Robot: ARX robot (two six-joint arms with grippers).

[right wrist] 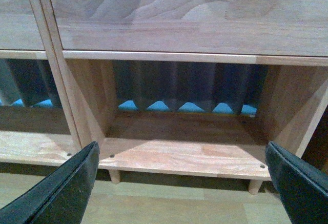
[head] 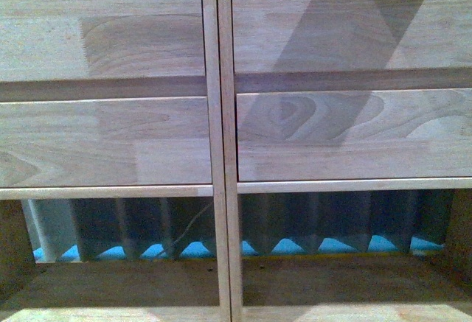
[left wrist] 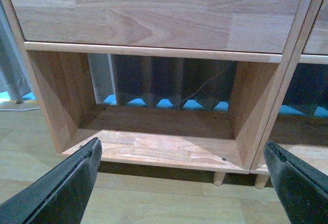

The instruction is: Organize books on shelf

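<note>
The light wood shelf fills the front view, two columns with plain drawer-like fronts above open bottom compartments. No books show in any view. In the left wrist view my left gripper is open, its black fingers wide apart over the floor in front of the left column's bottom compartment, which holds nothing. In the right wrist view my right gripper is open too, its fingers spread before the right column's bottom compartment, also bare. Neither gripper holds anything.
Through the backless compartments a dark pleated curtain and a blue strip at floor level show. A thin cable hangs behind the left compartment. Short round legs lift the shelf off the light wood floor.
</note>
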